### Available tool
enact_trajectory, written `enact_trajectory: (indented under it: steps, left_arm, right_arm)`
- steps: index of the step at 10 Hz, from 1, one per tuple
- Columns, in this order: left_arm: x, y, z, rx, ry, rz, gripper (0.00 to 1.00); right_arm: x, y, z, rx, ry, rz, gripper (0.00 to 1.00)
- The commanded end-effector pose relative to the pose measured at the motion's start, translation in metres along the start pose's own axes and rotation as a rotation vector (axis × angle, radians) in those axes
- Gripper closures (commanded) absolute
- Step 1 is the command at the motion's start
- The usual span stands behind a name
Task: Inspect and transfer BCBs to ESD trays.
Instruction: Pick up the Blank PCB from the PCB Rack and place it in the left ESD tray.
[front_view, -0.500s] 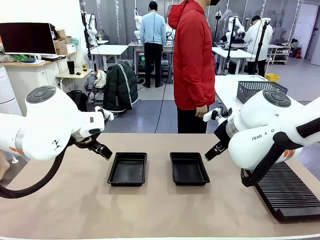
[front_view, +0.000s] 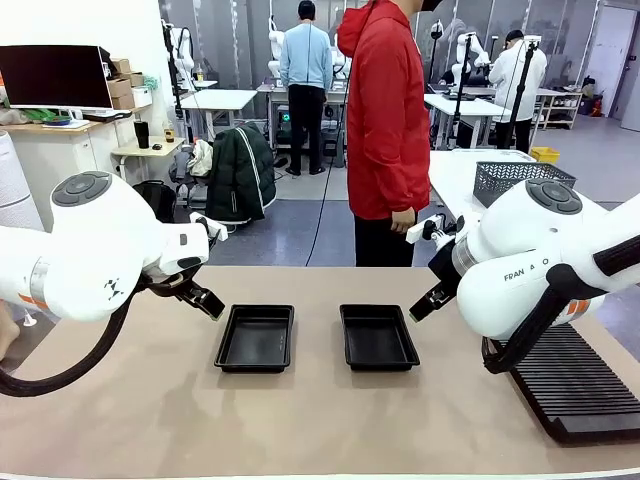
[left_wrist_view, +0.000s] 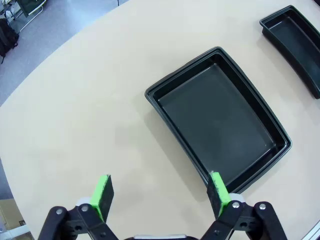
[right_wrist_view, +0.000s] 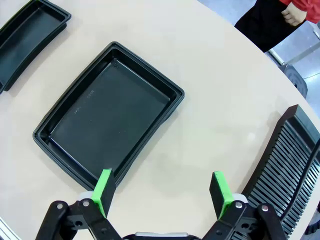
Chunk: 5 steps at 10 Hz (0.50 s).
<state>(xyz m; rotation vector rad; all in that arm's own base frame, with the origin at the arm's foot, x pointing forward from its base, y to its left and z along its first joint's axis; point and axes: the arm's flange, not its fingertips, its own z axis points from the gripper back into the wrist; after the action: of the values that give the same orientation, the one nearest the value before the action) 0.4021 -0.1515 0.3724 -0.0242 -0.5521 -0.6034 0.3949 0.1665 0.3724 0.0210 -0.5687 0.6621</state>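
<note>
Two black ESD trays lie side by side on the tan table, both with bare floors: the left tray (front_view: 256, 338) and the right tray (front_view: 378, 337). My left gripper (front_view: 205, 300) hovers above the table just left of the left tray (left_wrist_view: 220, 122), open with nothing between its green pads (left_wrist_view: 103, 190). My right gripper (front_view: 425, 300) hangs just right of the right tray (right_wrist_view: 107, 115), also open and holding nothing. The far tray shows at the corner of each wrist view (left_wrist_view: 300, 40) (right_wrist_view: 25, 35). The BCBs are out of view.
A long black ribbed rack (front_view: 575, 385) lies at the table's right edge (right_wrist_view: 290, 155). A person in a red jacket (front_view: 385, 120) stands at the far side, hands down. A grey mesh basket (front_view: 520, 180) sits on a white table behind.
</note>
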Motion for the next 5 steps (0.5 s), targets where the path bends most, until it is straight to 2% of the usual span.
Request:
enact_trajectory:
  steps: [1,5]
  left_arm:
    - [-0.0001,0.0002,0.0000,0.000,0.000,0.000,0.00]
    - [0.0000,0.0000,0.0000,0.000,0.000,0.000,0.00]
  right_arm:
    - [0.0000,-0.0001,0.0000,0.000,0.000,-0.001,0.00]
    - [0.0000,0.0000,0.0000,0.000,0.000,0.000,0.00]
